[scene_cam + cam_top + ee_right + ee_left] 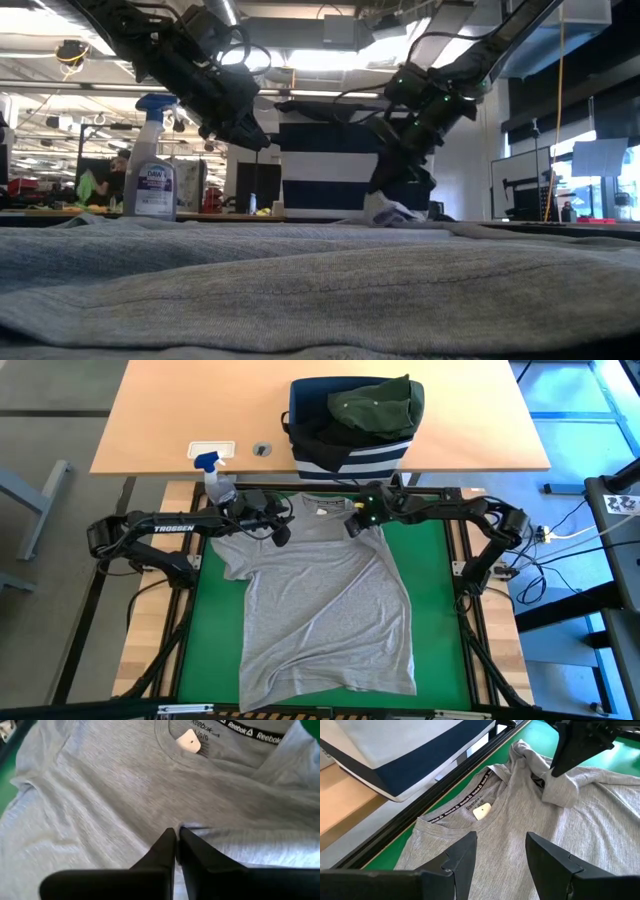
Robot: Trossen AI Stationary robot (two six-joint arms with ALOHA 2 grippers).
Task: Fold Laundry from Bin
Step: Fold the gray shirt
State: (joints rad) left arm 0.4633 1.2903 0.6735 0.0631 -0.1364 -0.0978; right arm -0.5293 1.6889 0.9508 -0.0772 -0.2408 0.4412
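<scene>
grey shirt [325,610]: lies spread flat, neck toward the bin, on the green mat [430,575] of the desk; its collar with a printed band and a small white tag shows in both wrist views; the shoulder on the right arm's side is bunched and folded over
bin [345,452]: navy with white stripes, stands on the wooden desk [180,420] just beyond the mat; it holds an olive green garment [378,405] heaped at its top and a black garment [315,420] beside it
right jaws [176,840]: low over the shirt's bunched shoulder; the two dark fingers are pressed together with grey cloth pinched between their tips, so they are clenched on the grey shirt
left jaws [501,851]: above the shirt near the collar on the other shoulder's side; fingers stand apart, released, nothing between them; in the low view they hang clear of the cloth
spray bottle [216,478]: clear with a blue nozzle, upright at the mat's far corner near the left arm
</scene>
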